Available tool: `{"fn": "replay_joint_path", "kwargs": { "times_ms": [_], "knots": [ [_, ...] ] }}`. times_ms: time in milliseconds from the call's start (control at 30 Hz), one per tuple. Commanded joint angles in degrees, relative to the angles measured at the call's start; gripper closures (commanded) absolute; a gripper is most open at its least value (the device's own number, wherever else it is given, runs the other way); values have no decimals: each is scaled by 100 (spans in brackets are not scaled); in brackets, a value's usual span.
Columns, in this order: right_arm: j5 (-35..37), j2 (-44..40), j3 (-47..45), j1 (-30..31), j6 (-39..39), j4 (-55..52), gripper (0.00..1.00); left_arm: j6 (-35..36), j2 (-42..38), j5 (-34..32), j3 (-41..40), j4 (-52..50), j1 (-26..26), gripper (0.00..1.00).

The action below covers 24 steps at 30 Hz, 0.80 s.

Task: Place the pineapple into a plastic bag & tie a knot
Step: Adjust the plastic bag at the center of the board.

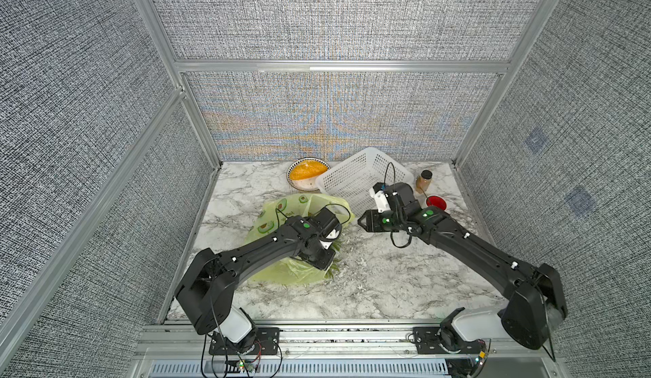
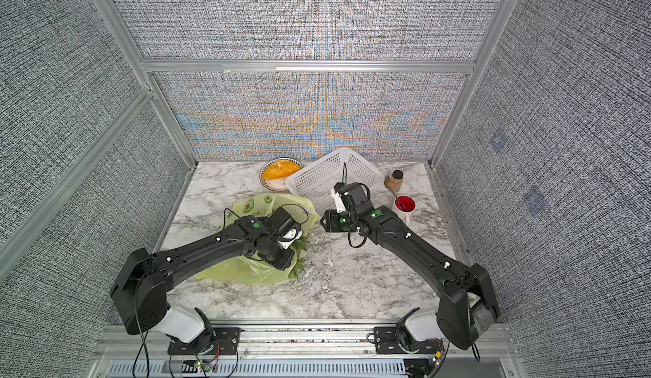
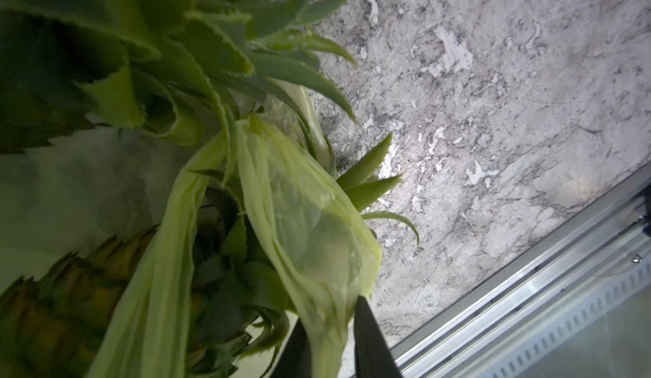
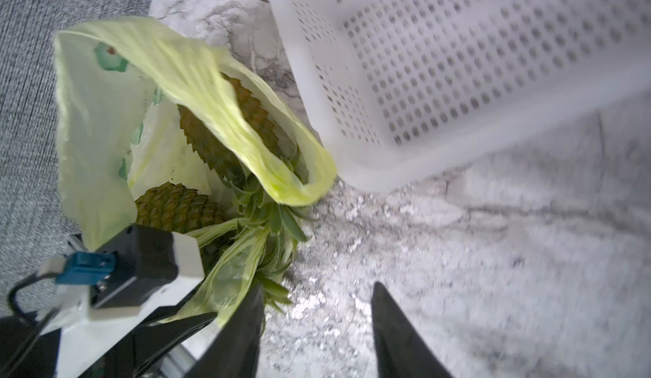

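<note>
With left jaws clenched on one plastic bag handle (image 3: pixel 310 231), right jaws parted and empty, grab the free handle (image 4: pixel 225 112).

A robotics lab test cell. Grey fabric panels (image 1: pixel 334 16) in aluminium framing (image 1: pixel 338 66) enclose a marble-patterned surface (image 1: pixel 370 288). Two robot arms (image 1: pixel 260 249) are bolted to a front rail (image 1: pixel 345 335).
</note>
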Motion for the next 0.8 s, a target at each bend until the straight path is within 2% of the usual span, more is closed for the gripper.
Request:
{"fn": "replay_joint_path", "kwargs": {
  "times_ms": [0, 33, 133, 300, 367, 433, 500, 667, 767],
  "knots": [
    [-223, 99, -6, -17, -2142, 871, 41, 121, -65, 146, -35, 90, -13, 91],
    [-378, 140, -58, -16, -2671, 1118, 38, 160, -110, 167, -44, 102, -13, 94],
    [-681, 336, -184, -25, -3588, 1745, 33, 228, -264, 164, -96, 136, -14, 97],
    [-1182, 1238, 426, -34, -3858, 1852, 36, 263, -531, 147, -217, 214, -13, 100],
    [-1289, 1546, 563, -26, -3737, 1928, 52, 263, -653, 126, -263, 259, -13, 100],
    [-1246, 1610, 493, -34, -3574, 2158, 80, 296, -817, 78, -290, 241, -23, 100],
    [-1302, 1417, 332, -52, -3414, 2323, 100, 326, -1080, -15, -321, 206, -20, 100],
    [-1419, 574, 545, -86, -2881, 1607, 100, 510, -2219, -201, -185, 256, -22, 100],
    [-1307, -16, 955, -96, -2564, 1060, 100, 573, -2951, -721, -54, 574, -22, 100]
  ]
}}
